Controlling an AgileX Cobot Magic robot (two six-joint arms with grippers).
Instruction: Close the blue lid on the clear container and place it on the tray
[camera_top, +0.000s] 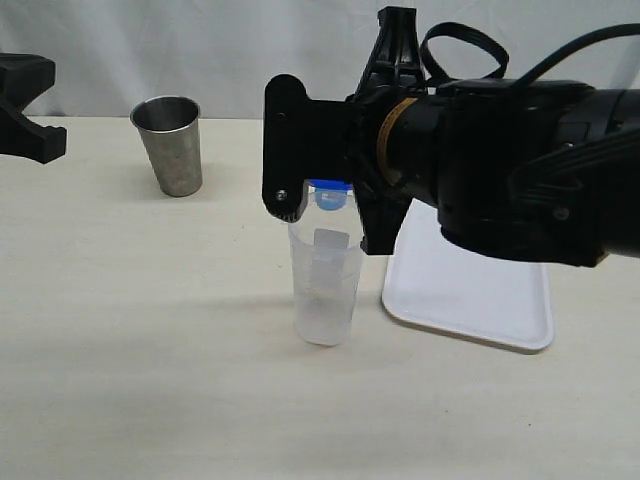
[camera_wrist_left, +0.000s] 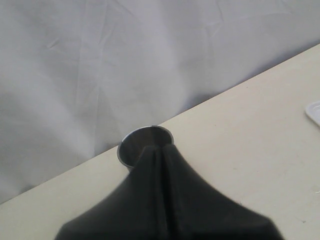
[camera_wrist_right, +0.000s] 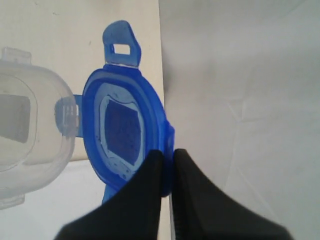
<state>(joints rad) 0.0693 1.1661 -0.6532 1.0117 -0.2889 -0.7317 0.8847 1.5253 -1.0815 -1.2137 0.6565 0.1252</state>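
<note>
The clear container stands upright on the table, mid-scene, with its mouth uncovered. Just above its rim hangs the blue lid, held on edge. In the right wrist view my right gripper is shut on the rim of the blue lid, whose inner side and snap flaps show, right beside the container's rim. The white tray lies flat to the right of the container, partly behind my right arm. My left gripper is shut on nothing, far off at the left edge.
A steel cup stands at the back left of the table; it also shows just beyond my left fingertips. A white cloth backdrop hangs behind the table. A corner of the tray peeks into the left wrist view.
</note>
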